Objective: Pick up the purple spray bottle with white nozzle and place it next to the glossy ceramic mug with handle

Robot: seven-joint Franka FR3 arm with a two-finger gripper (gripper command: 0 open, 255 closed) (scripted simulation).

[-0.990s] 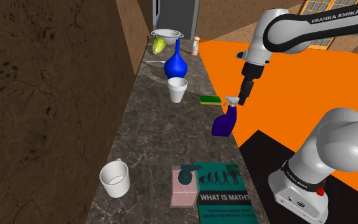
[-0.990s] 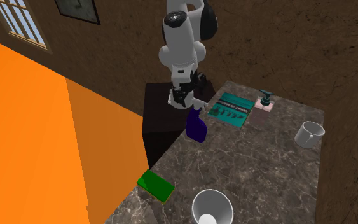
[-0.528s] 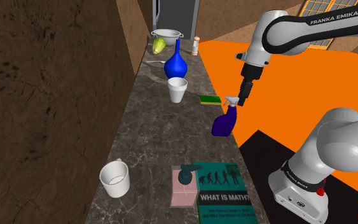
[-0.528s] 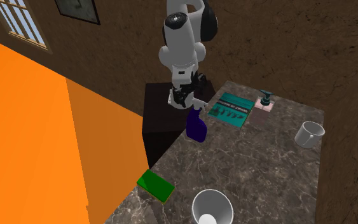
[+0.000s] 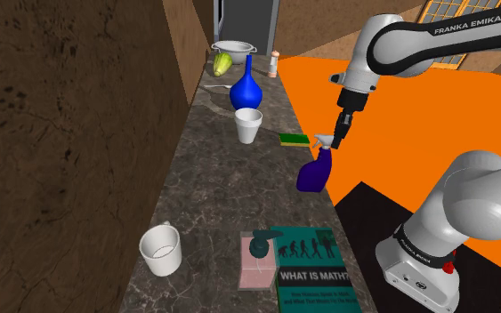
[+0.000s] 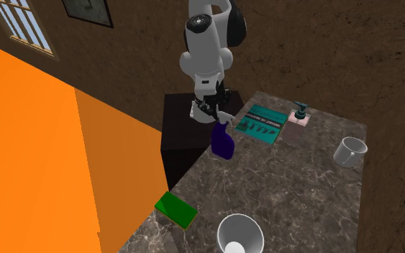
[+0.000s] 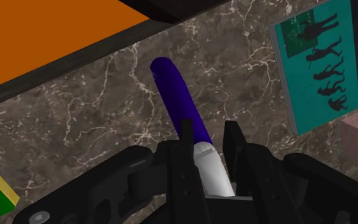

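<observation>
A purple spray bottle (image 5: 312, 173) with a white nozzle stands upright on the dark marble counter (image 5: 213, 187), close to the edge that faces the stand. My gripper (image 5: 335, 138) comes down on it from above. In the wrist view the two black fingers (image 7: 234, 137) clasp the white nozzle (image 7: 210, 172), with the purple body (image 7: 174, 89) reaching out beyond them. The second exterior view has the bottle (image 6: 223, 142) under the gripper (image 6: 211, 115). The white mug with a handle (image 5: 161, 249) sits near the wall side of the counter, well apart from the bottle (image 6: 350, 150).
A teal book (image 5: 315, 267) and a dark soap dispenser on a pink block (image 5: 259, 249) lie to one side of the bottle. A green sponge (image 5: 293, 139), a white cup (image 5: 248, 124), a blue vase (image 5: 246, 89) and a bowl (image 5: 232, 49) stand farther along the counter.
The fingers have come together on the bottle's white nozzle. Arm and bottle stay where they were.
</observation>
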